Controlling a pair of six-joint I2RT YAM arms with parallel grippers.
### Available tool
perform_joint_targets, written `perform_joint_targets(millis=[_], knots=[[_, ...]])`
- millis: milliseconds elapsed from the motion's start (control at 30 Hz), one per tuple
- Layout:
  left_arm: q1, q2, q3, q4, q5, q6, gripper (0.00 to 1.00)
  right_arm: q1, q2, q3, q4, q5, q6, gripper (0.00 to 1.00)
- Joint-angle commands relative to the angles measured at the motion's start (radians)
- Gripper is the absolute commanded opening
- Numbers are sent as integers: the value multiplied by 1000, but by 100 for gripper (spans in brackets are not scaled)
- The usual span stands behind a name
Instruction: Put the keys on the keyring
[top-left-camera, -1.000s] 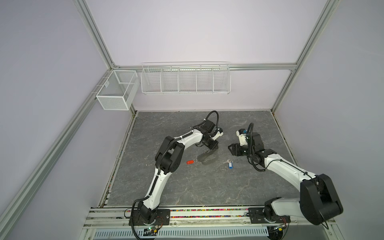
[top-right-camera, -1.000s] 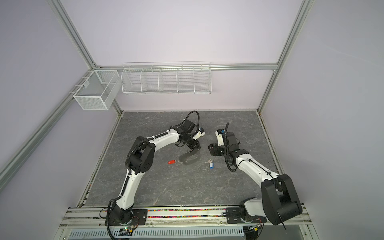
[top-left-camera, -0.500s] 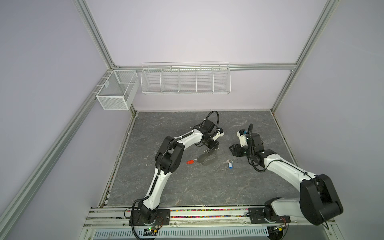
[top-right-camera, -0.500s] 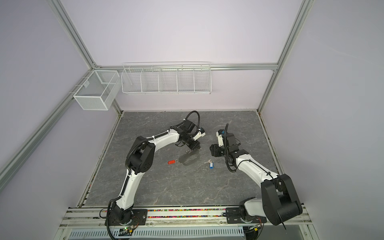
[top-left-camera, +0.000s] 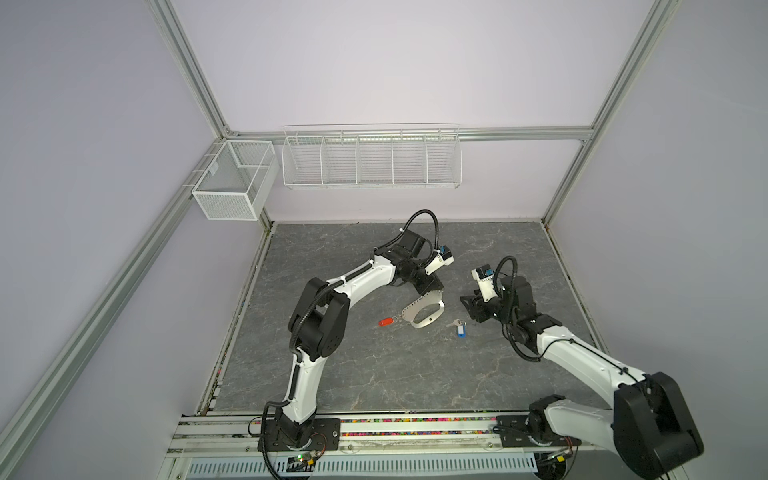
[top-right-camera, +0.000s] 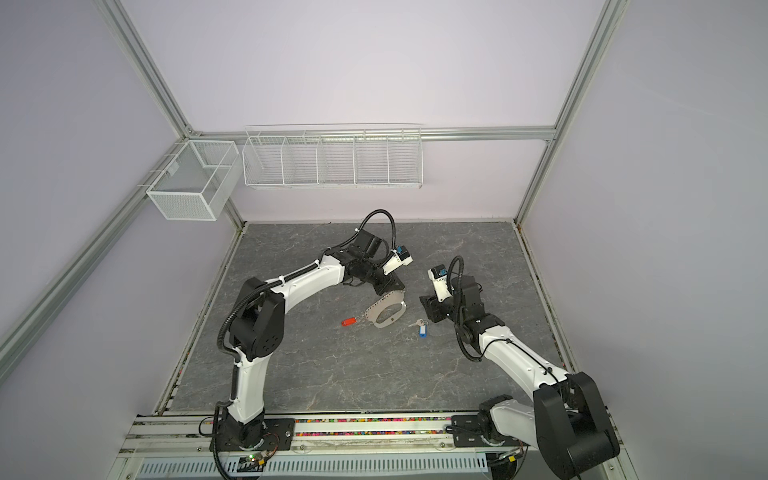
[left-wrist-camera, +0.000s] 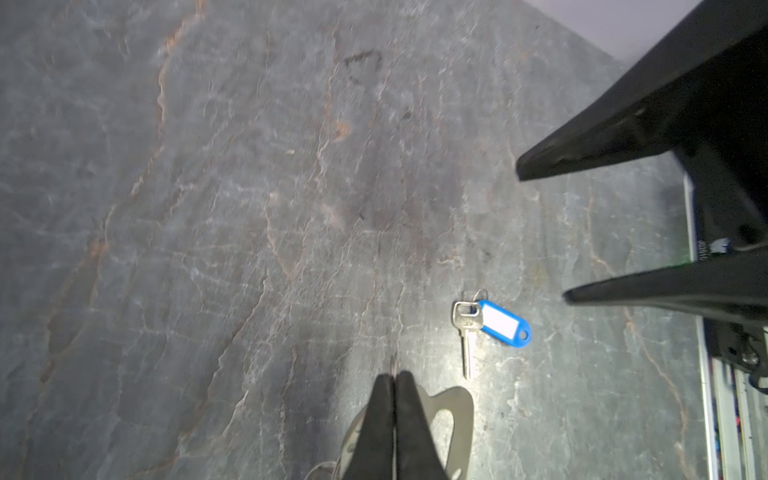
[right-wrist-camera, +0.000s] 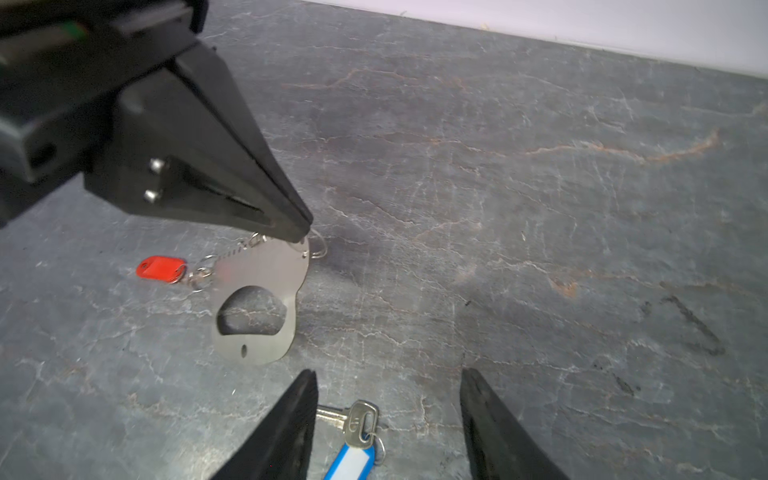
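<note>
The keyring (right-wrist-camera: 266, 270) is flat brushed metal, dull grey with a soft sheen. The key (left-wrist-camera: 467, 322) is shinier silvery metal. Its blue tag (left-wrist-camera: 503, 324), with a white paper-like insert, and the red tag (right-wrist-camera: 160, 268) are glossy plastic. The surface (top-left-camera: 374, 374) looks like matt, veined grey stone.

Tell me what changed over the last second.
The left hand closed on one end of the keyring. The right hand, open, seems to have crept slightly toward the blue-tagged key. The keyring has tilted up and shifted slightly, drawing the red tag a little with it; the blue-tagged key lies where it was.
</note>
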Motion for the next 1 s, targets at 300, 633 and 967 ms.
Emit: perform_joint_targets(millis=[300,633,967], knots=[[8,-263,-256,159,163,312,0,5,-84,-7,81,-348,-269,48],[8,-458,-521,464,145,462,0,45,-137,8,45,-381,-461,40],[5,-533,-589,546,169,527,0,92,-122,46,36,-368,-477,36]])
